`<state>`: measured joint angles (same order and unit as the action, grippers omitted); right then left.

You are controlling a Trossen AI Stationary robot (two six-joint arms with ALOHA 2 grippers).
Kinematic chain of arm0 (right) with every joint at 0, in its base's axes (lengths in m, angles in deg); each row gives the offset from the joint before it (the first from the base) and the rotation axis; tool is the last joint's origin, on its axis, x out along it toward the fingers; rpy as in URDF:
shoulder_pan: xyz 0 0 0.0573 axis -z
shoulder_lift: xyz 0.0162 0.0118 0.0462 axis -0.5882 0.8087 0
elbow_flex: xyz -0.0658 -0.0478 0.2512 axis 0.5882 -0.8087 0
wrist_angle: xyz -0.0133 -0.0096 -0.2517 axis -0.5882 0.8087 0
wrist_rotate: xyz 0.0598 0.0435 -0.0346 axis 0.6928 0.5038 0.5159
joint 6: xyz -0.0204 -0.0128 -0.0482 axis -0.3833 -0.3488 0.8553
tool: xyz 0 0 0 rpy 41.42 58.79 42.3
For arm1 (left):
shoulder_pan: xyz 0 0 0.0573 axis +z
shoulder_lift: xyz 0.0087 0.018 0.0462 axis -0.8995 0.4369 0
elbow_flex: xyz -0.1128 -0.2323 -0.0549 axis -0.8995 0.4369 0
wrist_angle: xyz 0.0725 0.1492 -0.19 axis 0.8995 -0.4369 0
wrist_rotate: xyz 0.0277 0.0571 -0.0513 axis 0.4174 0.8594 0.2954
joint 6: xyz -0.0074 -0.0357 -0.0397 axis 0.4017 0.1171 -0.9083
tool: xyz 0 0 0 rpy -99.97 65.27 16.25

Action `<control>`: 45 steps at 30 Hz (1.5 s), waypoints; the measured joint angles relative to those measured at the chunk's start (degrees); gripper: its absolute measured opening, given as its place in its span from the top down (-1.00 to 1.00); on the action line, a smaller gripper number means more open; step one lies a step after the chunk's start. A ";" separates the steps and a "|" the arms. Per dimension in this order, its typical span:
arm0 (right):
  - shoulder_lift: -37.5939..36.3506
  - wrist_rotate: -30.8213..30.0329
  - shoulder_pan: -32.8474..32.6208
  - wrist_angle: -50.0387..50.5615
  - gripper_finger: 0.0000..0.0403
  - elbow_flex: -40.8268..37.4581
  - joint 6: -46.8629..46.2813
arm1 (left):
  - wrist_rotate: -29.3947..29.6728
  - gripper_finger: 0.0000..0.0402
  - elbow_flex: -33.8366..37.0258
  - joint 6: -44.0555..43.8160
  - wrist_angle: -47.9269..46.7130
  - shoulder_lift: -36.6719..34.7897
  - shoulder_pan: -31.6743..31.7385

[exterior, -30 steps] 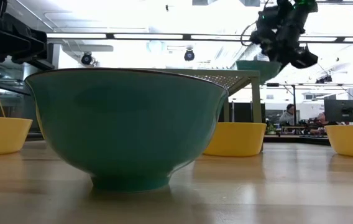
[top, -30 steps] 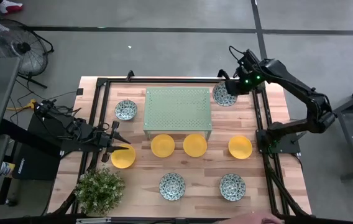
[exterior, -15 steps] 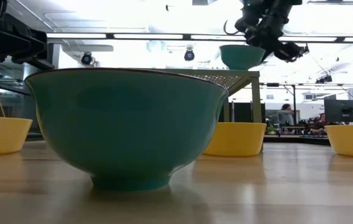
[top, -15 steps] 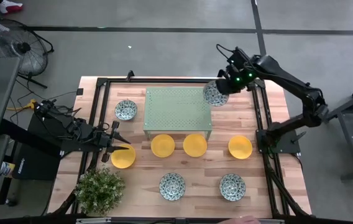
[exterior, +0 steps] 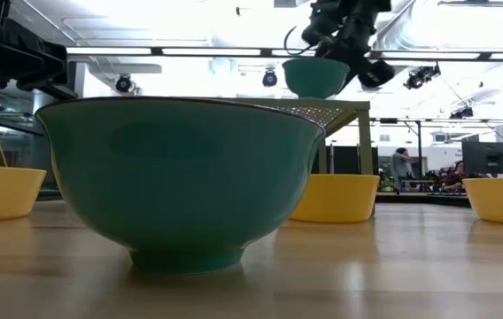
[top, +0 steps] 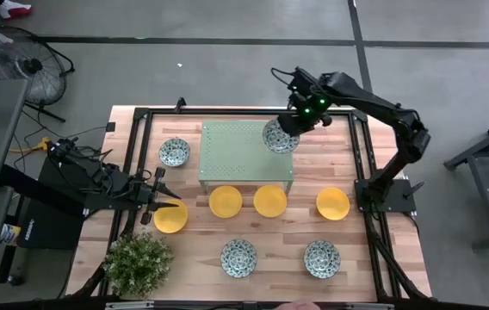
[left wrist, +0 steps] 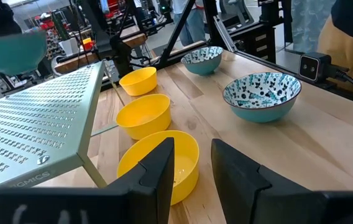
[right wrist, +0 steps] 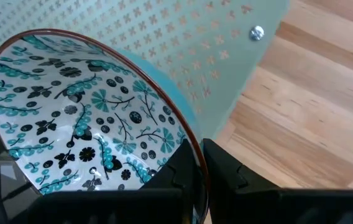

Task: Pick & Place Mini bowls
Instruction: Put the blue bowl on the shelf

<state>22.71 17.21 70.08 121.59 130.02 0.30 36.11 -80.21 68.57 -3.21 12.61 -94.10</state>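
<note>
The right gripper [top: 288,129] has swung in from the counter's [top: 374,258] far edge, fingers pinched on the rim of a patterned bowl [top: 277,136], now above the green stand's [top: 236,151] corner; a set-down looks close, while the left gripper [top: 165,203] waits, fingers part open and empty, by a yellow bowl [top: 171,218]

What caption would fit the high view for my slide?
Right claw carries a patterned bowl above the green stand; left claw waits at a yellow bowl.

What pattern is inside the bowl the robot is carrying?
White with blue-green flowers and dots, shown best in the right wrist view: the patterned bowl, held by the right gripper.
</note>
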 joint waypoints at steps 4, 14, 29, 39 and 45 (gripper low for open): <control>2.62 0.06 -1.09 -0.03 0.94 1.61 0.05 | 0.00 0.48 0.01 -0.01 0.01 0.02 0.01; 3.94 0.77 -2.87 0.04 0.94 2.07 0.17 | 0.00 0.48 0.01 -0.01 0.01 0.00 0.01; 5.89 -0.70 -3.35 0.29 0.94 2.16 1.25 | 0.00 0.48 0.01 0.02 0.00 0.02 0.01; 7.02 -0.98 -3.48 -0.65 0.94 2.11 1.68 | 0.00 0.48 -0.01 -0.01 0.02 0.00 0.01; 7.02 -0.69 -3.51 -1.15 0.94 2.11 1.70 | 0.01 0.48 0.00 0.01 0.01 0.01 0.01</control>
<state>29.74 16.52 66.57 120.44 132.13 2.00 36.12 -80.21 68.57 -3.21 12.62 -94.09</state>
